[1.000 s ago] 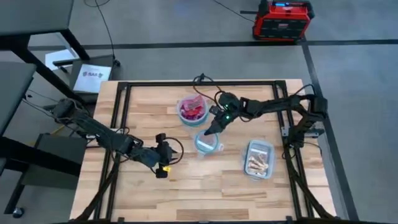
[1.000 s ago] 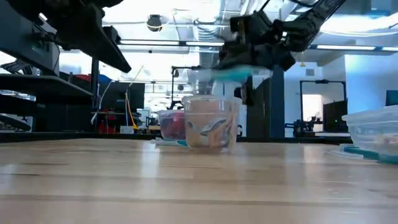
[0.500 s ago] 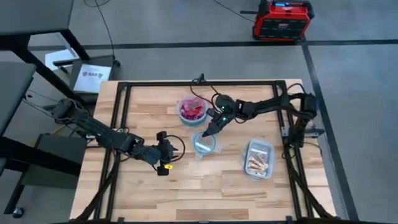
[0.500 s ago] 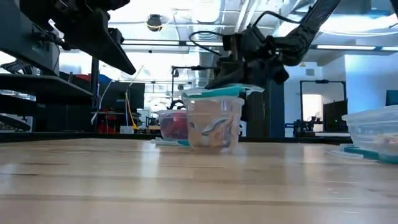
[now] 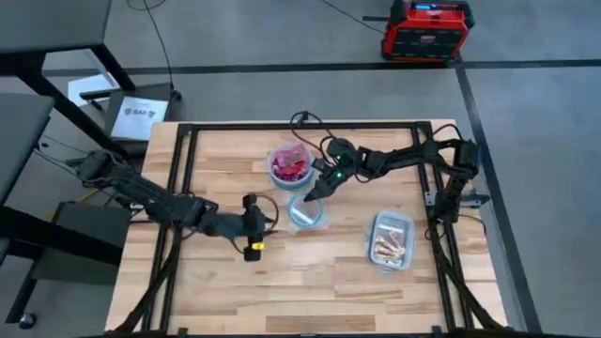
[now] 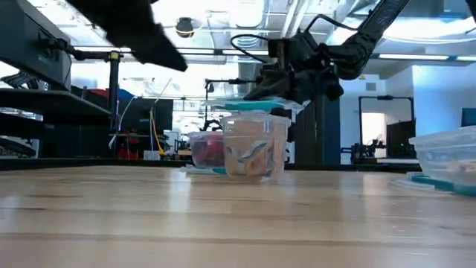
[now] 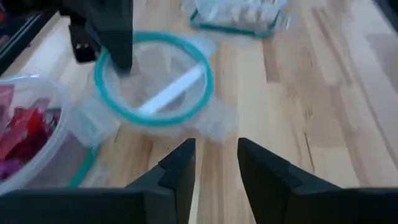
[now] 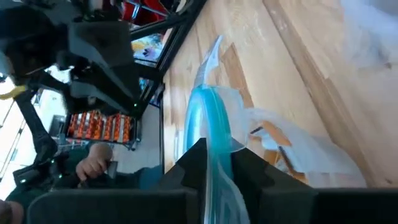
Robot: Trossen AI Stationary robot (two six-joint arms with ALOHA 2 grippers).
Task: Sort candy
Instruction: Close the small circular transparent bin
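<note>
The right hand (image 5: pixel 316 189) is pinched shut on the edge of a clear round lid with a teal rim (image 5: pixel 308 212), holding it on top of a clear round tub (image 6: pixel 253 152) in the middle of the wooden table (image 5: pixel 329 291). Orange wrappers show dimly through that tub's wall.

Just behind this hand, a clear round bowl (image 5: pixel 290 166) holds red and purple wrapped candy (image 5: pixel 292 167). Off to its other side, well apart, a clear rectangular tub (image 5: pixel 391 239) holds pale whitish sweets.

No loose candy shows on the table, so the sorting looks done or nearly so; closing tubs seems to be what remains.

The left hand (image 7: pixel 212 163) hovers near the lidded tub, fingers (image 7: pixel 179 171) slightly apart and empty. It is close enough to crowd the right hand.
</note>
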